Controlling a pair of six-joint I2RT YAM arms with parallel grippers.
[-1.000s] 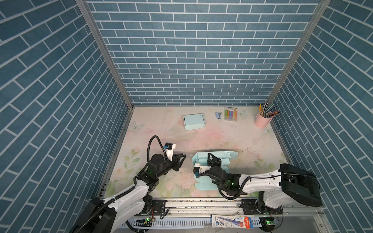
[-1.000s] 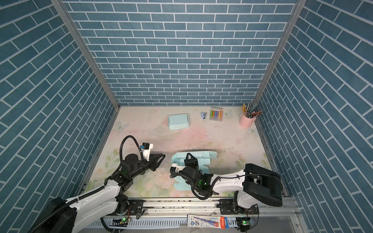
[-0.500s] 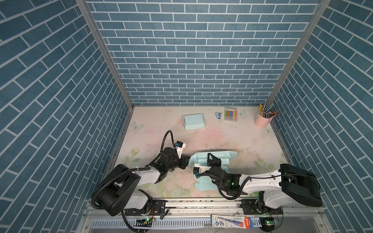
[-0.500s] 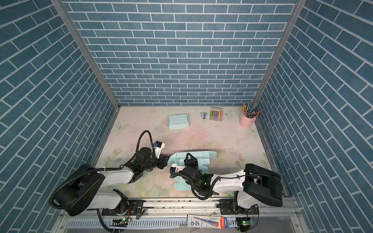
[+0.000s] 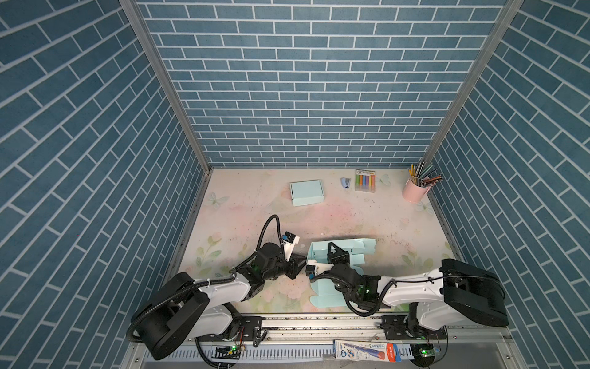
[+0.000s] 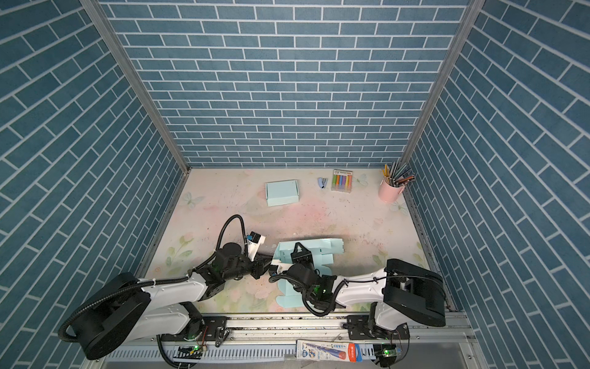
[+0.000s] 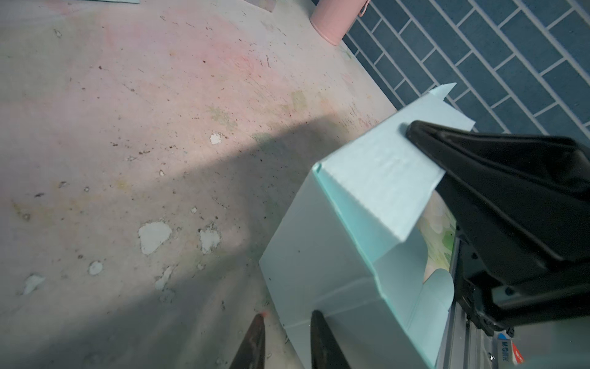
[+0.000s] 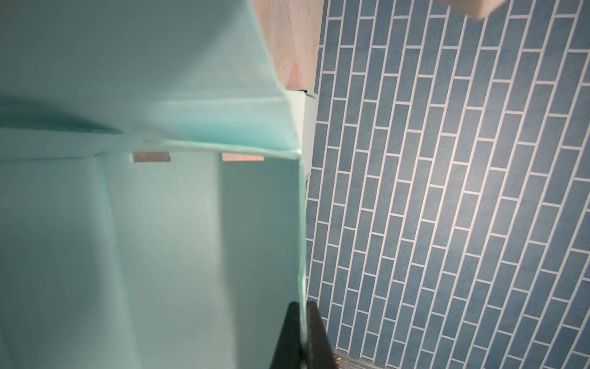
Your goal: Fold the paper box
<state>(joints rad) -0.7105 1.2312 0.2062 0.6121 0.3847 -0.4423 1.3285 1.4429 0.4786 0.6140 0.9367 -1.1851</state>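
Note:
The paper box (image 5: 357,247) (image 6: 325,246) is a mint-blue, half-folded carton near the table's front middle, with some panels raised and a flap lying flat toward the front. My right gripper (image 5: 333,255) (image 6: 298,250) is shut on one thin upright wall of the box (image 8: 159,239), as the right wrist view shows (image 8: 301,306). My left gripper (image 5: 298,263) (image 6: 265,260) sits at the box's left side with its jaws a little apart (image 7: 289,314). One of its fingers lies over the table and the other over the box's outer panel (image 7: 319,255).
A finished mint box (image 5: 306,193) stands at the back. A small stapler (image 5: 344,182), a marker pack (image 5: 365,180) and a pink cup of pencils (image 5: 415,191) line the back right. Brick walls enclose three sides, and a metal rail (image 5: 319,322) runs along the front.
My left arm has moved a little to the right, from just left of the box to right against its left side. The right gripper and the box have stayed put.

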